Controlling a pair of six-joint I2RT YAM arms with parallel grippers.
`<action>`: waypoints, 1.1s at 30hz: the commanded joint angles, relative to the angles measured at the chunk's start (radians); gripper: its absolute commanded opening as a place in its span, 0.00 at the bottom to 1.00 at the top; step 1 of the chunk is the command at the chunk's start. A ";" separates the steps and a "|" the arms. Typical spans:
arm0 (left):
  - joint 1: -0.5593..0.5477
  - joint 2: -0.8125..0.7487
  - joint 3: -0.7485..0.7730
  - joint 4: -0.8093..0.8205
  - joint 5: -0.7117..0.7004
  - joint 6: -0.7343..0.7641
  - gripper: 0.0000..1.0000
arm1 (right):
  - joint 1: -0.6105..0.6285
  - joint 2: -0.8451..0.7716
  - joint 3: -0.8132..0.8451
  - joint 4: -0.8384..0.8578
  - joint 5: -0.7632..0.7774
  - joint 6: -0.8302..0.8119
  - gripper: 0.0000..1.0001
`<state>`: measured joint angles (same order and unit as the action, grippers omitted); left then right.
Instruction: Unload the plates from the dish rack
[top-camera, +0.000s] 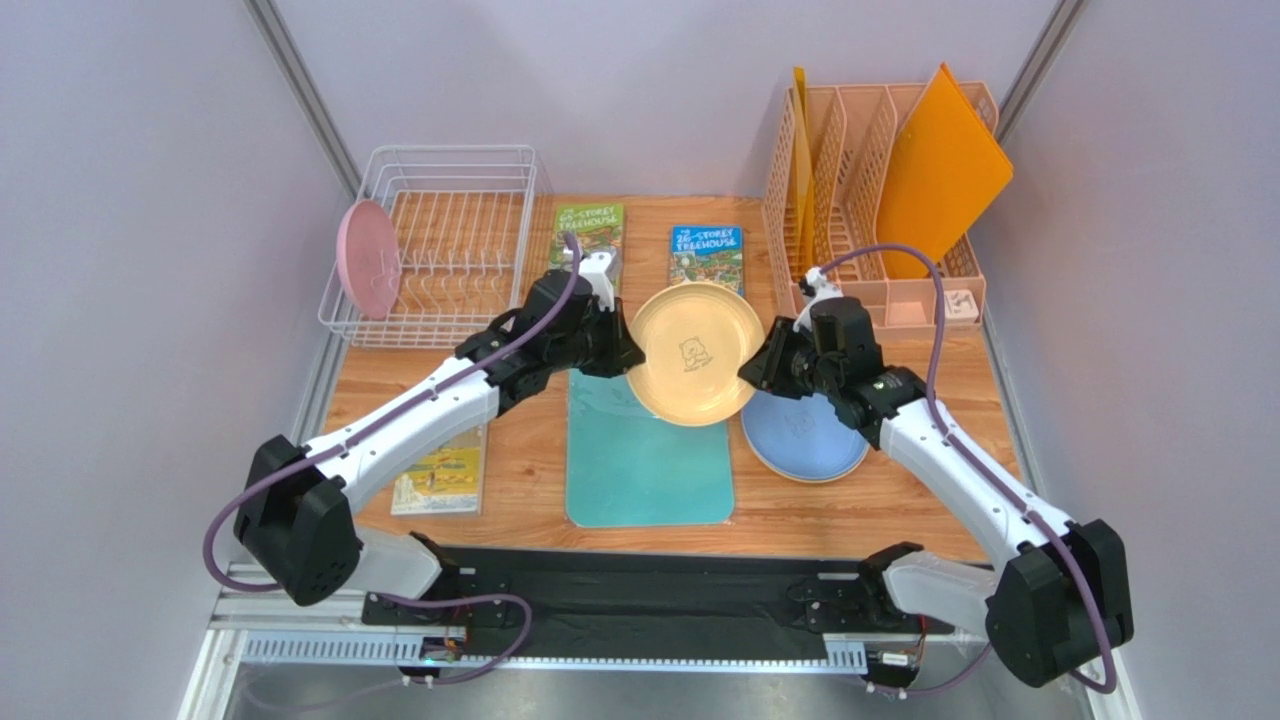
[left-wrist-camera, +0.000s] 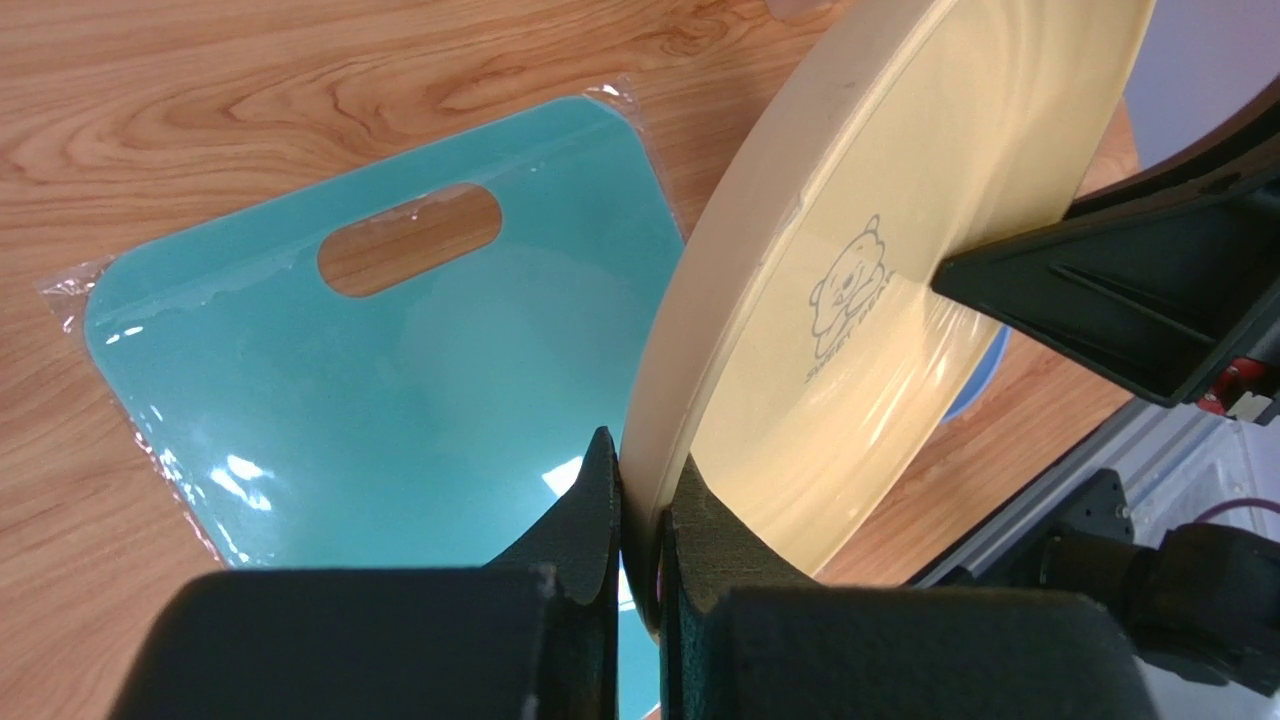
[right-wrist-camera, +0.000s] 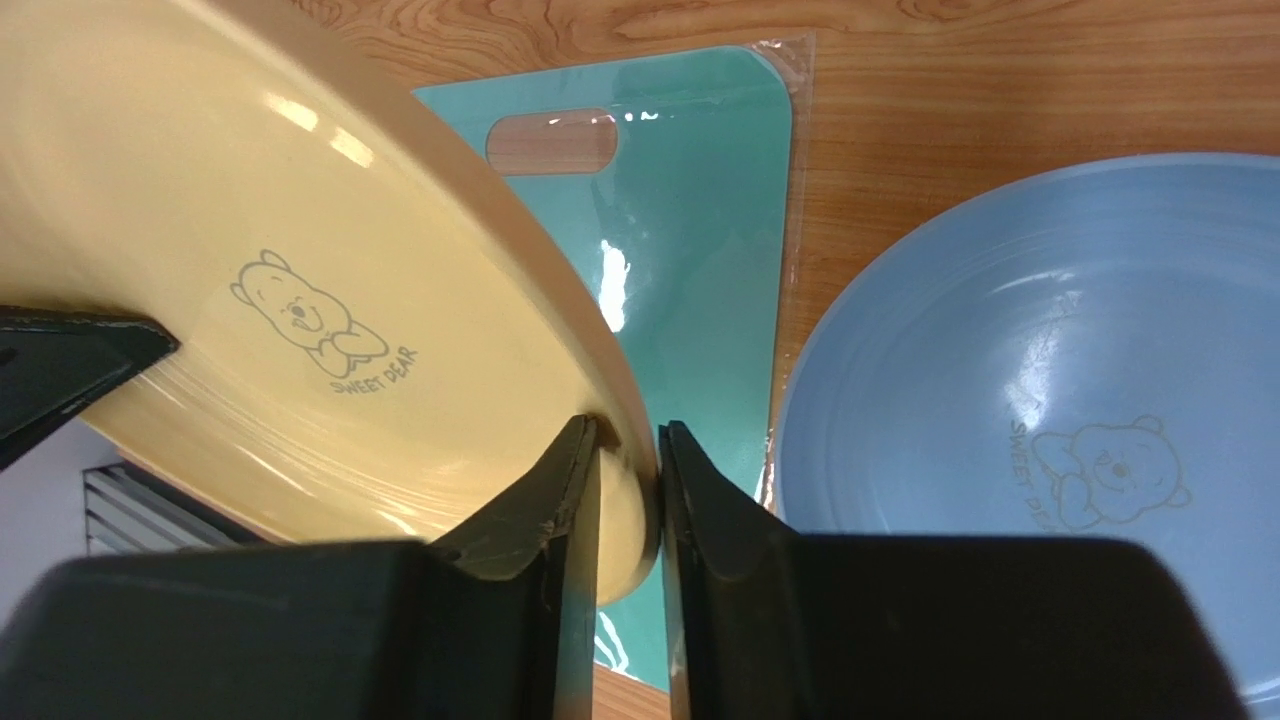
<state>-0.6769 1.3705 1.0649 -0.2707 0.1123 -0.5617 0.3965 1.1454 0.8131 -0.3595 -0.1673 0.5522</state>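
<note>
Yellow plate (top-camera: 694, 354) in left pincer (left-wrist-camera: 643, 503)

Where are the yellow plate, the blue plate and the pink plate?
yellow plate (top-camera: 694, 356): top view, its middle.
blue plate (top-camera: 804, 447): top view, its bare lower half.
pink plate (top-camera: 367, 260): top view, its face.

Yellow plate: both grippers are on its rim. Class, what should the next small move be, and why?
Probably open the left gripper: it and the right gripper both pinch the yellow plate, so the right can then lower it onto the blue plate.
</note>
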 joint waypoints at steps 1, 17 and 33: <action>-0.024 0.012 0.036 0.036 0.066 0.009 0.00 | 0.002 0.010 0.026 0.067 -0.014 -0.024 0.11; -0.026 -0.076 0.050 -0.120 -0.399 0.175 0.71 | -0.094 -0.160 0.012 -0.291 0.350 0.023 0.00; -0.026 -0.301 0.013 -0.079 -0.755 0.310 0.83 | -0.306 -0.277 -0.109 -0.447 0.244 0.095 0.03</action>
<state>-0.6994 1.1015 1.0706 -0.3759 -0.5671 -0.3000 0.0948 0.9016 0.7071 -0.8177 0.1116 0.6140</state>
